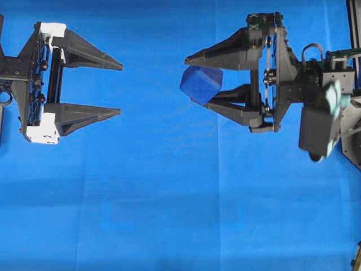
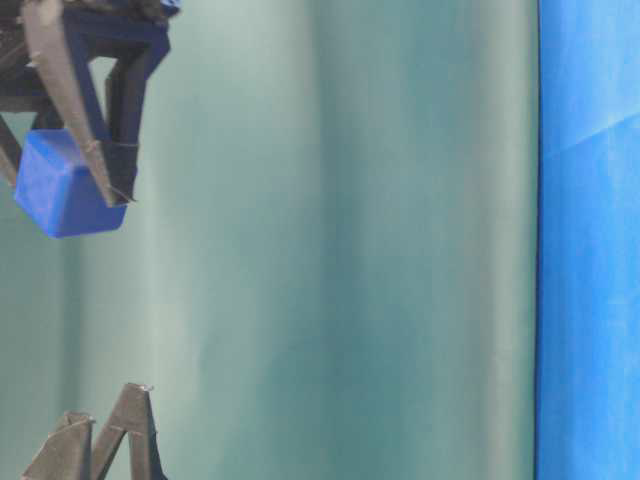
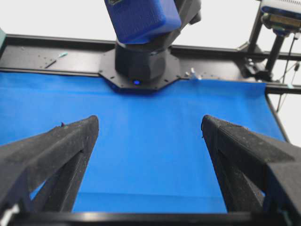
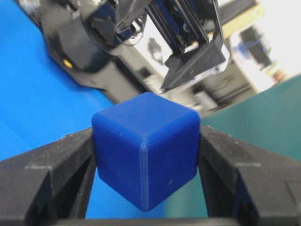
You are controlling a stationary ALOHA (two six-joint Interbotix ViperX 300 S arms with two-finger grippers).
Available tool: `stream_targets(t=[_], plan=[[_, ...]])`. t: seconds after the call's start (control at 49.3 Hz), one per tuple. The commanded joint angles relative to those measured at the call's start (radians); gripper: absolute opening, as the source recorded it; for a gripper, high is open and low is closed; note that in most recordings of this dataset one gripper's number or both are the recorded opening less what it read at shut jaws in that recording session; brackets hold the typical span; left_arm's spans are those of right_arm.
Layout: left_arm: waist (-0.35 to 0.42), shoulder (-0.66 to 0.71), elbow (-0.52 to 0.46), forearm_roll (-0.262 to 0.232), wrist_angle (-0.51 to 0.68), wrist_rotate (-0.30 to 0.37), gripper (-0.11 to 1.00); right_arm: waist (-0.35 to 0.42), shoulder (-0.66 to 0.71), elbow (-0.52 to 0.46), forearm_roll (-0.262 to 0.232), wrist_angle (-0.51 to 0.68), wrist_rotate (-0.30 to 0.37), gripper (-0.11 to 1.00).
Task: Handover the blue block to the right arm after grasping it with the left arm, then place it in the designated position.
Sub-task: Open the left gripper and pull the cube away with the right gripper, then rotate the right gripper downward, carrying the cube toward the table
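A: Where is the blue block (image 1: 201,84)?

B: Upper middle of the overhead view, above the blue cloth (image 1: 169,197), pinched between the fingers of the right gripper (image 1: 194,79), tilted on a corner.

A: And the left gripper (image 1: 120,89)?

B: At the left edge, jaws spread wide with nothing between them, well apart from the block.

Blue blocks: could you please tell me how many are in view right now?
1. The block is held between the fingers of the right tool, above the cloth. The left tool is open and holds nothing. No other block shows in any view.
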Motion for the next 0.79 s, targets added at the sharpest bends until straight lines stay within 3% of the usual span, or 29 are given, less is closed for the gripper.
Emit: stream_targets(t=[0.0,0.223,0.406,0.771], plan=[[-0.002,-0.023,-0.014,0.0,-0.003,0.002,0.93,0.003,-0.018,-0.012,0.041,-0.005,0.103,0.55],[-0.002,-0.023,-0.014,0.0,-0.005,0.002,0.93,0.003,-0.026,-0.012,0.06,0.032,0.414,0.55],[-0.002,-0.023,-0.014,-0.002,-0.005,0.003,0.93,0.003,-0.046,-0.015,0.06,0.087,0.575,0.55],[-0.002,-0.021,-0.015,0.0,-0.005,0.003,0.93,0.003,-0.051,-0.014,0.058,0.112,0.595,0.55]])
